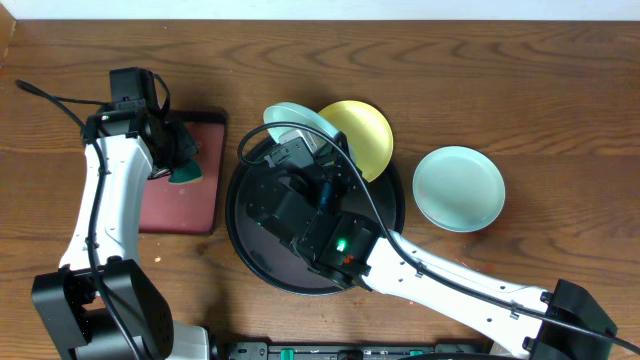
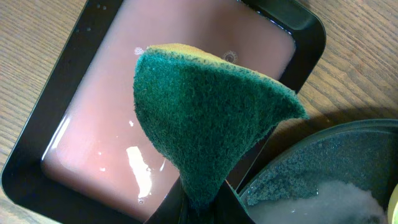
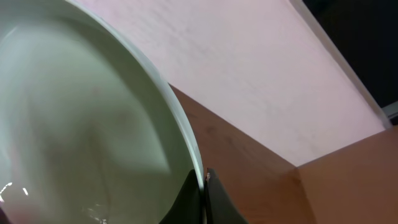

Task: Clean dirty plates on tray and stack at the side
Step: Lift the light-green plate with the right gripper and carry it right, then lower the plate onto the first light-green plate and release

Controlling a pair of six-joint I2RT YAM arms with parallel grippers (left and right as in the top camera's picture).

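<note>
My right gripper point(image 1: 303, 142) is shut on the rim of a pale mint green plate point(image 1: 288, 115) and holds it tilted over the far edge of the round black tray point(image 1: 236, 225). The right wrist view shows the jaws point(image 3: 204, 190) pinching that plate's rim point(image 3: 93, 124). The yellow plate point(image 1: 362, 135) leans on the tray's far right rim. A second mint plate point(image 1: 459, 188) lies on the table to the right of the tray. My left gripper point(image 1: 183, 158) is shut on a green sponge point(image 2: 205, 118) above the small reddish-brown tray point(image 2: 93, 124).
The reddish-brown rectangular tray point(image 1: 185, 195) lies left of the black tray and holds a shallow film of liquid. The black tray's rim point(image 2: 348, 155) shows at the lower right of the left wrist view. A white wall edges the table at the back.
</note>
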